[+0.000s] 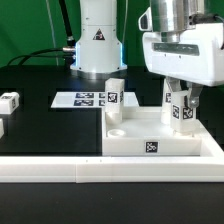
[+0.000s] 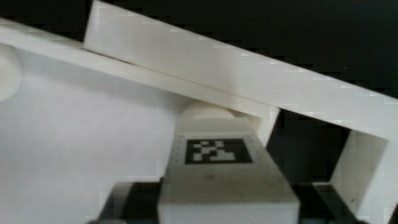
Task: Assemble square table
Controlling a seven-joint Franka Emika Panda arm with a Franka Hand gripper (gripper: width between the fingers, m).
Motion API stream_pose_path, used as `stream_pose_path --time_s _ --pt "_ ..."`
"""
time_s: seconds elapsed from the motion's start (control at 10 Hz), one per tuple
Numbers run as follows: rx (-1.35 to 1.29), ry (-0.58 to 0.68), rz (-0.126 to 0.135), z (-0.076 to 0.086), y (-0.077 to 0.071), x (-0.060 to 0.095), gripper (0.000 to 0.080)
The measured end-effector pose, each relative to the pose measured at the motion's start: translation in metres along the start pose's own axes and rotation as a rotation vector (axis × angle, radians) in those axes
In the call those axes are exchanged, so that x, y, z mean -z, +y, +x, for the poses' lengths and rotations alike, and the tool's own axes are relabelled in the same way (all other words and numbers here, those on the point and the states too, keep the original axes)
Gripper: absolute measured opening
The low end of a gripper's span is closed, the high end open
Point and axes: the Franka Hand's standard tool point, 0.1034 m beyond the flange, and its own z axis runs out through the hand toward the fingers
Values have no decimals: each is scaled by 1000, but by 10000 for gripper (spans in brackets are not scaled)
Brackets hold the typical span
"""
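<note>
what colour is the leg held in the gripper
The leg is white with a black-and-white tag; the wrist view shows it best.

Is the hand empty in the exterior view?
No, the hand grips a white tagged leg upright between its fingers, over the square table.

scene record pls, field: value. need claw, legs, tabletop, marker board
claw: shut on the held leg
held leg: upright over the tabletop's near corner, exterior view's right; seated or not, cannot tell
tabletop: lying flat, tag on its near edge
socket: open, near corner, exterior view's left
second leg: upright at far corner, exterior view's left
loose leg: off the tabletop, by exterior view's left edge
marker board: flat, behind the tabletop
</note>
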Motion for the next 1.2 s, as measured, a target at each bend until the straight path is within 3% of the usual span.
stream_pose_path --time_s 0.4,0.5,0.6,0.7,0.8,1.2 --pt "-154 -6 11 0 0 0 290" --pt "-112 -5 10 1 0 -1 346" --pt "-34 -6 7 1 0 -1 346" --pt "-5 -12 -6 -3 1 -1 546" --pt "62 -17 -21 -5 0 -1 617" --pt "381 -15 -21 -5 -2 -2 648"
